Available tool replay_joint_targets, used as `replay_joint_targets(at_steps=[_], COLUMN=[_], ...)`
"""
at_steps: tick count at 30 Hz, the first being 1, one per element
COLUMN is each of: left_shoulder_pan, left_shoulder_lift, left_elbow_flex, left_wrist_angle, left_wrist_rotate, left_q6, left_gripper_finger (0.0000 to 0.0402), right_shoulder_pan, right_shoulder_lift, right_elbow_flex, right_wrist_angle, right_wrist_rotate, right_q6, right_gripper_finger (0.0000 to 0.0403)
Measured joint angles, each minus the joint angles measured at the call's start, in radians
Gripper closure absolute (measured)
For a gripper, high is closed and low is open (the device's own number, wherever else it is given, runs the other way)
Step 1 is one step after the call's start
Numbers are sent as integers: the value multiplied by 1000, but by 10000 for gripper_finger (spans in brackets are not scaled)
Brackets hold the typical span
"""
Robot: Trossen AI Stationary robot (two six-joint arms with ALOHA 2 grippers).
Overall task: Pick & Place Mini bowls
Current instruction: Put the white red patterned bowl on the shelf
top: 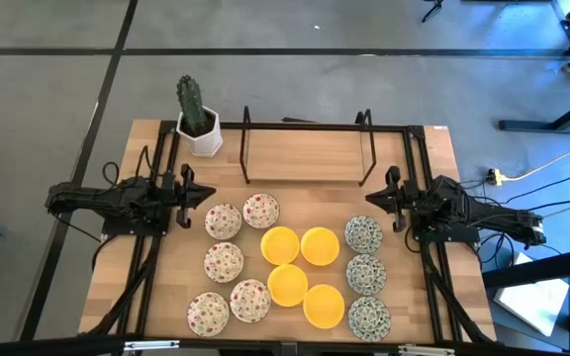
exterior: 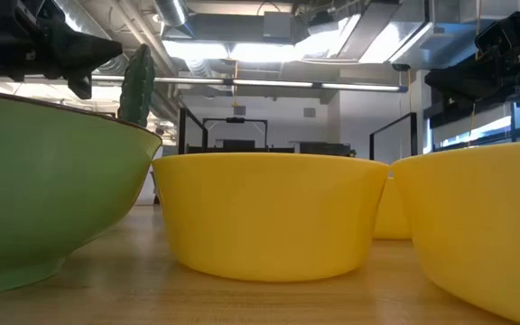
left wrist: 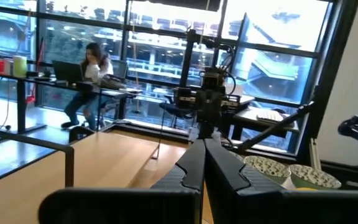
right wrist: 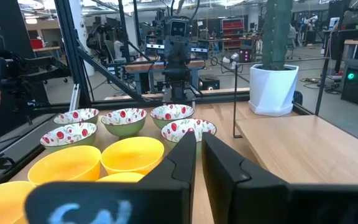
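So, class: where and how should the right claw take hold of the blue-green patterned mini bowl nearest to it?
Probably by the rim of the blue-green patterned mini bowl, from above, one finger inside, one outside: it sits upright and open, with the right claw just behind it.

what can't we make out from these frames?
- Low view: the nearest yellow bowl and a green-sided bowl block the other bowls.
- Left wrist view: patterned bowls partly hidden behind the left gripper.
- Right wrist view: nearest yellow bowls cut off by the right gripper.
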Motion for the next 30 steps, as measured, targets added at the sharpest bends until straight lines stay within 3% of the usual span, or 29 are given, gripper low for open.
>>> replay_joint_targets(at_steps=[8, 30], left_shoulder_pan=[0, 0], left_shoulder_lift=[0, 0], left_elbow_flex=[0, 0], left_wrist_angle=[0, 0], left_wrist_rotate=[-96, -91], left_q6=[1, 1], left_gripper_finger=[398, 398], right_shoulder_pan=[0, 0], right_shoulder_lift=[0, 0], right_elbow_flex=[0, 0], right_wrist_angle=[0, 0], right_wrist_rotate=[0, 0], right_q6=[0, 0], right_gripper_finger=[373, 373])
